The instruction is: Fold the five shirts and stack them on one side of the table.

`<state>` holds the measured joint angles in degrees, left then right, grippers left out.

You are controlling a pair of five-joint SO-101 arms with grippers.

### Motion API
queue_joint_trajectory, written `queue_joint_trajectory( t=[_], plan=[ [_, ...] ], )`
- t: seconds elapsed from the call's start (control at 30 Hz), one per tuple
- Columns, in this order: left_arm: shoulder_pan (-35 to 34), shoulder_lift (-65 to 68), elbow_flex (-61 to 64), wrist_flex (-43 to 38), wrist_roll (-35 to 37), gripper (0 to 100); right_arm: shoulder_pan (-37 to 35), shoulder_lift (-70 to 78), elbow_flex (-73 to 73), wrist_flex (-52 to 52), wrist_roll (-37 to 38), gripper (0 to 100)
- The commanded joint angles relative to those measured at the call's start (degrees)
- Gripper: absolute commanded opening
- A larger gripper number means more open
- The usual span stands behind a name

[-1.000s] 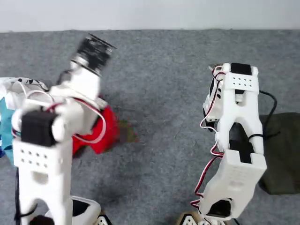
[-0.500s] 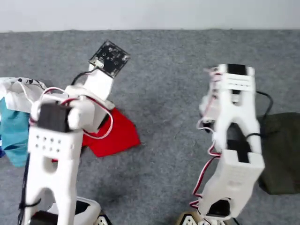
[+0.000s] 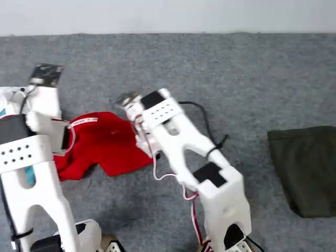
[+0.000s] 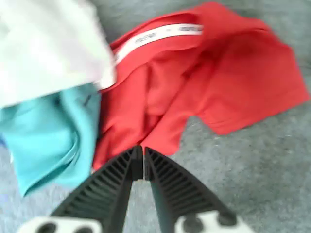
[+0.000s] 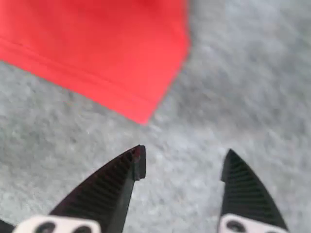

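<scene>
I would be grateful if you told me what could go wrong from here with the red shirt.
1. The red shirt lies bunched against the teal shirt and the white shirt. A pull by the shut left pincer at its edge might drag those along.
2. The right pincer is open over bare table beside the shirt's corner, so closing there would probably miss the cloth.

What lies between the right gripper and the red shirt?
Bare grey table surface, in the right wrist view; the open right gripper sits clear of the red shirt.
</scene>
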<state>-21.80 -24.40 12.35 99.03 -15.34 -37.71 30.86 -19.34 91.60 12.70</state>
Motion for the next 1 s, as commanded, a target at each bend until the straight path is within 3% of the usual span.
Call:
queue_joint_trajectory(
  t=[0.0, 0.47, 0.63, 0.73, 0.8, 0.97],
  plan=[
    [-1.41, 0.09, -0.22, 0.53, 0.62, 2, -0.66, 3.91, -7.21, 1.01, 0.7, 26.1],
    [-1.32, 0.09, 2.86, 0.09, 0.62, 2, -6.37, 21.85, -24.09, 6.02, 0.7, 22.2],
    [-1.32, 0.09, 2.95, 0.09, 0.62, 2, -6.2, 24.31, -26.99, 6.46, 1.14, 10.5],
    [-1.32, 0.09, 3.03, 0.09, 0.62, 2, -6.11, 24.04, -27.16, 6.55, 8.35, 1.8],
    [-1.32, 0.09, 3.03, 0.09, 0.62, 2, -6.02, 24.04, -27.16, 7.6, 11.87, 1.2],
    [-1.32, 0.09, 3.03, 0.09, 0.62, 2, -5.05, 24.04, -27.25, 9.1, 11.16, 0.9]
  ],
)
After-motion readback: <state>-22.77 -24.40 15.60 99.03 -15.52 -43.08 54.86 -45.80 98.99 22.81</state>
